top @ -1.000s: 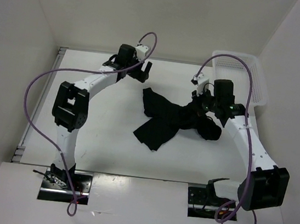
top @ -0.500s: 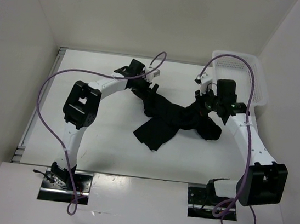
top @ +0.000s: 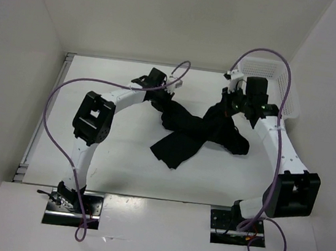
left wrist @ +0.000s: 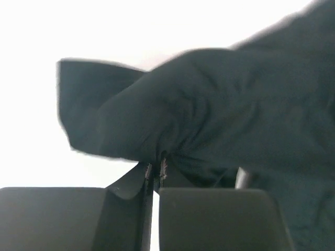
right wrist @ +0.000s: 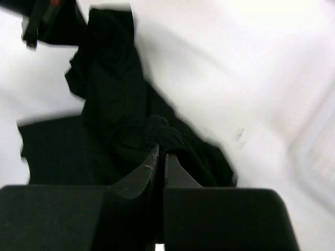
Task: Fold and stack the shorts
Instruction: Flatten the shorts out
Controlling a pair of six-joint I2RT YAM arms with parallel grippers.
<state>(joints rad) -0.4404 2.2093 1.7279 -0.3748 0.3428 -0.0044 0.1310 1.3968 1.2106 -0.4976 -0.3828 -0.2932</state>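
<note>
The black shorts (top: 192, 132) lie crumpled across the middle of the white table, one leg trailing toward the front. My left gripper (top: 162, 100) is shut on the cloth at the shorts' far left corner; in the left wrist view the fabric (left wrist: 209, 104) bunches right at the closed tips (left wrist: 155, 168). My right gripper (top: 227, 108) is shut on the shorts' right part and holds it raised, a ridge of cloth (right wrist: 162, 133) pinched between its closed fingers (right wrist: 161, 152).
A white mesh basket (top: 287, 91) stands at the back right corner, close behind the right arm. White walls enclose the table on the left, back and right. Purple cables loop over both arms.
The left gripper came in to the shorts' left corner and shut on the cloth. The right gripper lifted its hold up and toward the back, pulling the fabric.
</note>
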